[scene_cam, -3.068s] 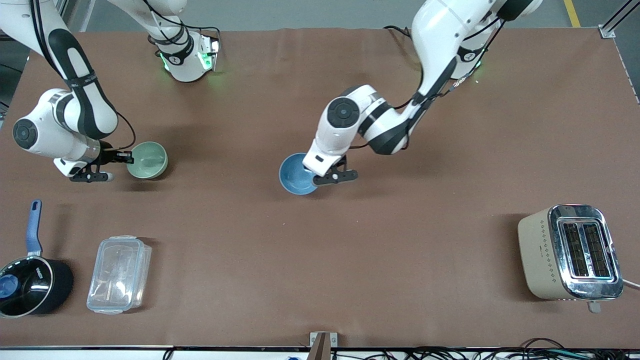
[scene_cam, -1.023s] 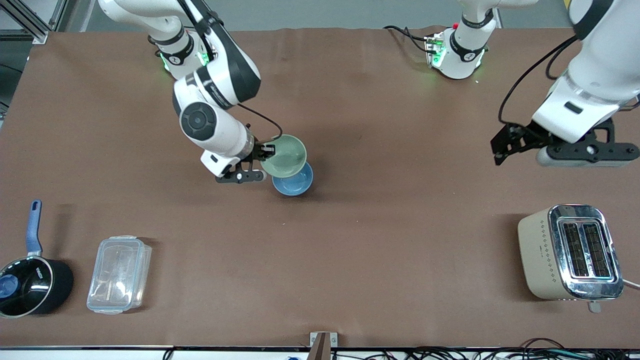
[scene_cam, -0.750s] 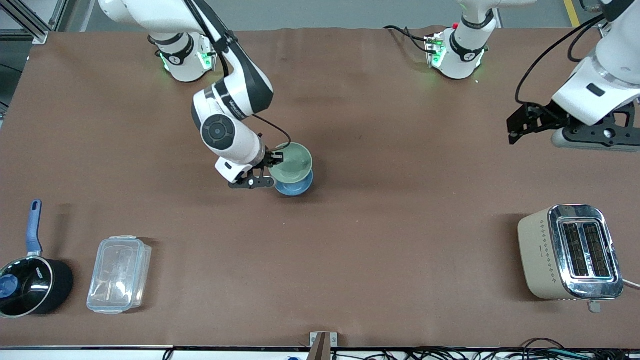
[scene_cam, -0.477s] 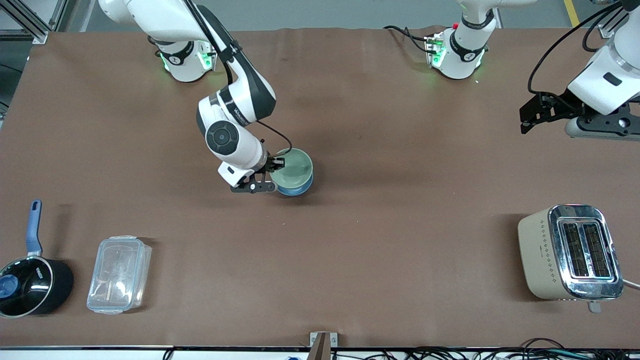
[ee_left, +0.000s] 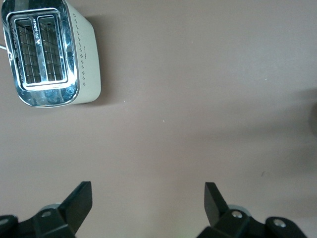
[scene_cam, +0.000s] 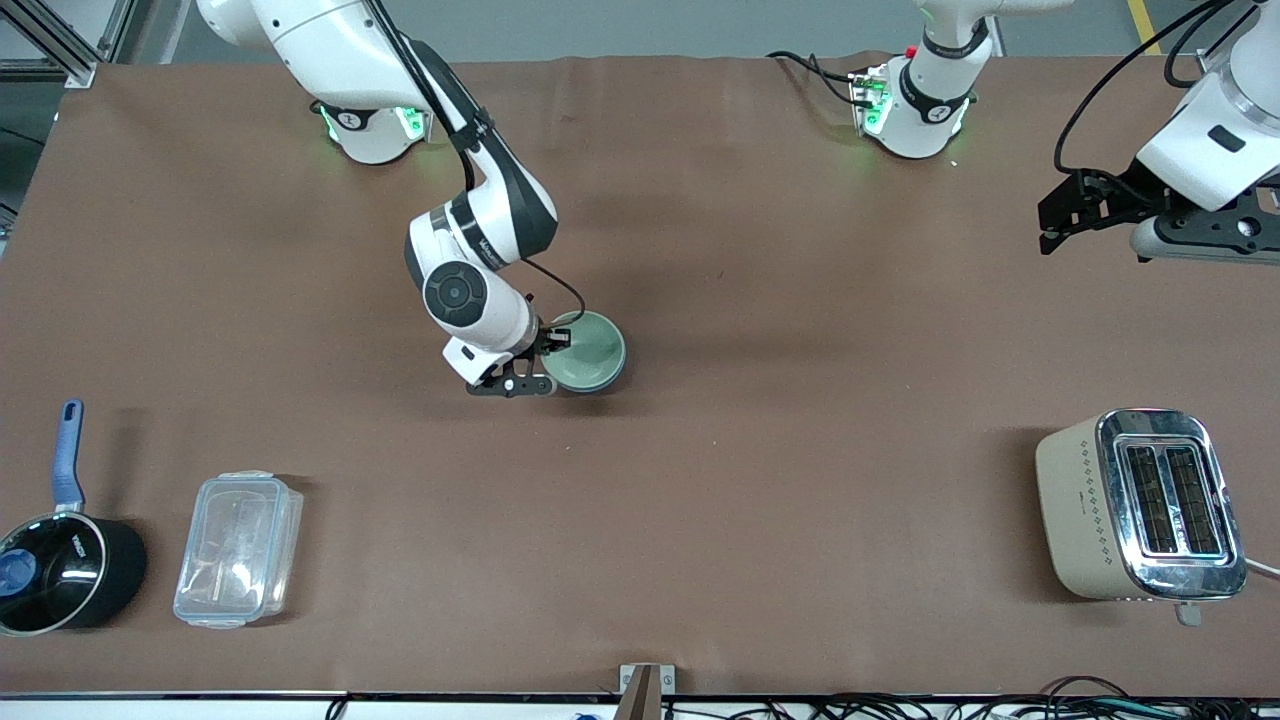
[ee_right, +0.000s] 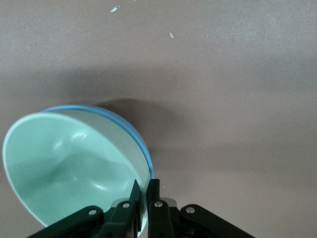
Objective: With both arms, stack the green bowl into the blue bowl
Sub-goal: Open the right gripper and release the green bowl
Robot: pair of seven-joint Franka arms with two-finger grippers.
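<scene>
Pan [scene_cam: 62, 568]: black with a blue handle, on the surface at the right arm's end, close to the front camera.
Box [scene_cam: 238, 548]: a clear plastic box with a lid, just beside the pan.
Right arm [scene_cam: 470, 240]: white with black bands; it reaches from its base out to the middle of the surface.
Right claw [scene_cam: 535, 362]: its two fingers are pinched tight on the rim of the green bowl; one finger is inside the rim and one is outside.
Green bowl [ee_right: 74, 168]: it sits inside the blue bowl, in the middle of the surface.
Blue bowl [ee_right: 126, 126]: only a thin blue edge peeks out around the green bowl.
Surface [scene_cam: 760, 470]: a big brown cloth, with soft shadows under the arms.
Room: grey floor past the top edge of the surface, metal frame bars at the corners, and cables along the edge nearest the front camera.
Toaster [scene_cam: 1140, 505]: beige and shiny, at the left arm's end, close to the front camera.
Left claw [ee_left: 148, 201]: its fingers are spread wide apart with nothing in them; it hangs in the air over the surface at the left arm's end and waits.
</scene>
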